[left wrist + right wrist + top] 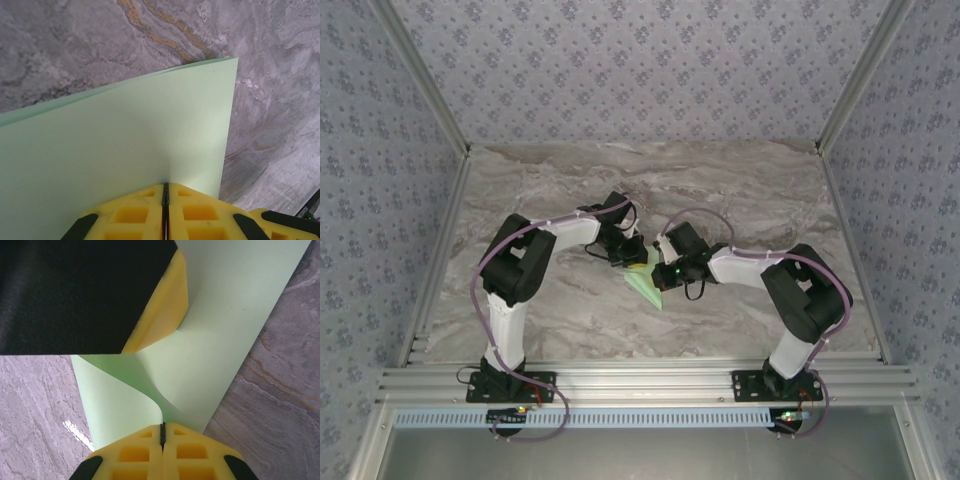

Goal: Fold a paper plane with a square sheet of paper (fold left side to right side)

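- Near the middle of the table (pixel 740 190) I see one square sheet of paper (pixel 646 284). It is thin, plain and pale green, with no marks on it.
- It sits between my two black arms, and both grippers meet at it.
- On the left gripper (pixel 166 189), the two yellow fingers (pixel 131 215) are pressed tight together, and their tips press down on top of the sheet.
- The right gripper (pixel 162 428) is shut too. Its two fingers are squeezed together, and the same sheet runs into the thin gap.
- All the fingers are blocky yellow plastic with square hollow pockets and black bits at the sides.
- From the right wrist, the paper bends in a soft round curl, not a sharp crease. One yellow finger of the left gripper touches the sheet near the top.
- From the left wrist, the sheet looks smooth and flat, with straight edges and one sharp corner. Two paper edges run close together along its far side.
- My count is one sheet, two arms, two grippers and four yellow fingers.
- The table top looks like grey stone with swirls and a thin orange-brown line.
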### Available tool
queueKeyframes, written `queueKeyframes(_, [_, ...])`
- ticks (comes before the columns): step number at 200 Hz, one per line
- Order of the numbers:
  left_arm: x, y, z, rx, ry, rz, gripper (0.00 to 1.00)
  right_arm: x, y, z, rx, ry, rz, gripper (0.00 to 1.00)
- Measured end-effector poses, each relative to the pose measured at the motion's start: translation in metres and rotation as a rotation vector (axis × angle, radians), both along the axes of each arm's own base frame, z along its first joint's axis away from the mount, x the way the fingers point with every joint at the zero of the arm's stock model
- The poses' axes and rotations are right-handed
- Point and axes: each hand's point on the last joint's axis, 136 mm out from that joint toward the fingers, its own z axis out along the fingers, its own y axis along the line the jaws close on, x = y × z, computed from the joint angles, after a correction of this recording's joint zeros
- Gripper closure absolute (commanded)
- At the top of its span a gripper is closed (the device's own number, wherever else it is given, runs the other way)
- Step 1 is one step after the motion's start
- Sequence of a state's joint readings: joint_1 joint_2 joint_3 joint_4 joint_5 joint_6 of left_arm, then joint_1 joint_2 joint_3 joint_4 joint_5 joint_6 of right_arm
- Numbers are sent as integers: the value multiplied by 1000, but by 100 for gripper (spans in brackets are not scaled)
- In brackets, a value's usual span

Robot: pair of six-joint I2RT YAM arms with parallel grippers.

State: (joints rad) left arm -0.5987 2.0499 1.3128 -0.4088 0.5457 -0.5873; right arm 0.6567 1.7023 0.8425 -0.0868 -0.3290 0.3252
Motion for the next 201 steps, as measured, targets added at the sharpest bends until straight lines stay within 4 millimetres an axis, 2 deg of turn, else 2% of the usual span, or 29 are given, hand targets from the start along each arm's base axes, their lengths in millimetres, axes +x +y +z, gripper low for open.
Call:
queueKeyframes(118, [0,0,0,0,0,0,90,1,1,-4,-9,18,2,100])
queueKeyframes(163, [1,-1,3,3,-3,-4,85,0,1,-5,-27,36,2,100])
queueKeyframes(201, [8,-5,15,-3,-20,-13,79,-1,1,-7,-37,48,5,100])
